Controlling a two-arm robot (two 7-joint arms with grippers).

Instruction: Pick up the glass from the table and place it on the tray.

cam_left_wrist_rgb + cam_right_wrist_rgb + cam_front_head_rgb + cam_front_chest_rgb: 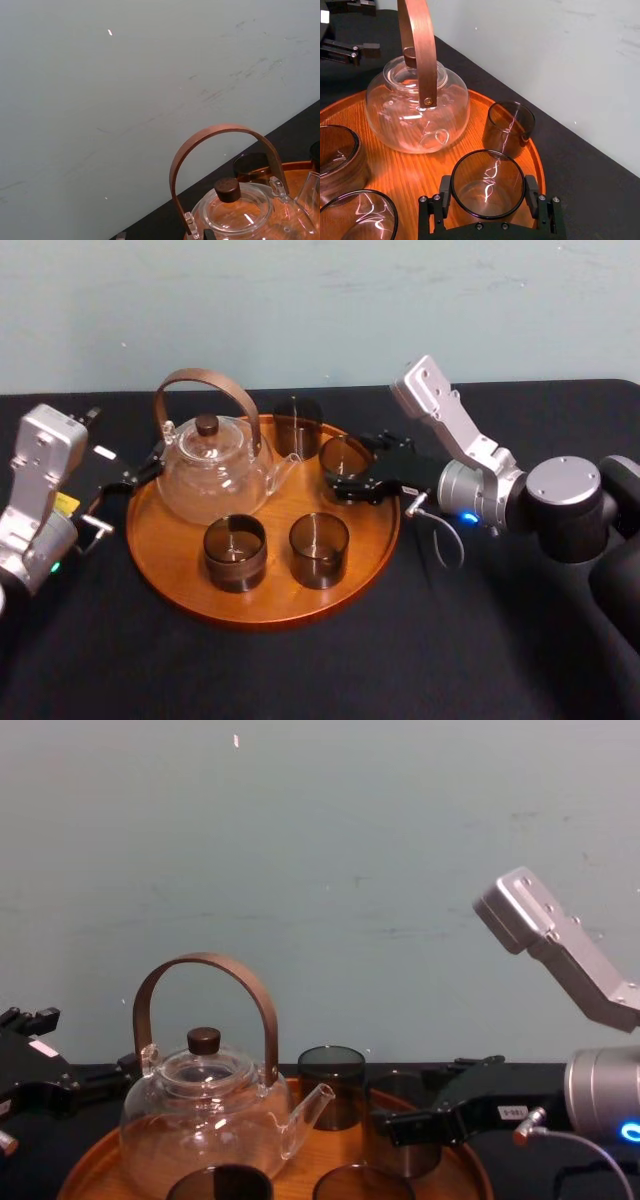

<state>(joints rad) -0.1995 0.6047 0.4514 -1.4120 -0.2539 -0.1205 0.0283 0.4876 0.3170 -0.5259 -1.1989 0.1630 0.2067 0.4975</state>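
Black cloth worktop [300,670] against a plain pale wall, pretty bare setup. The tray [270,618] sits in the middle with a glass teapot [213,468] and three other glasses on it, one at the back [297,425] and two up front [235,550]. The right gripper [352,468] reaches in from the right. Its jaws are closed onto the glass [488,180], one pad pressed on each side just below the rim. That glass is over the tray's right side, just beside the back glass and near the teapot's spout. Honestly I can't tell from these angles whether its base is already down on the wood or hanging just above it. The left gripper [145,468] is parked off the tray's left edge by the teapot. My take is that this is the set-down. I'd bring it straight down until the base sits flat, open only enough to clear the walls, then pull back out to the right the way the arm came in. That way nothing clips the back glass or the spout. The glass itself is a short, straight-sided tumbler in smoky brown, with a thin dark rim. It's empty, upright and shiny enough that I'd guess it's slippery.
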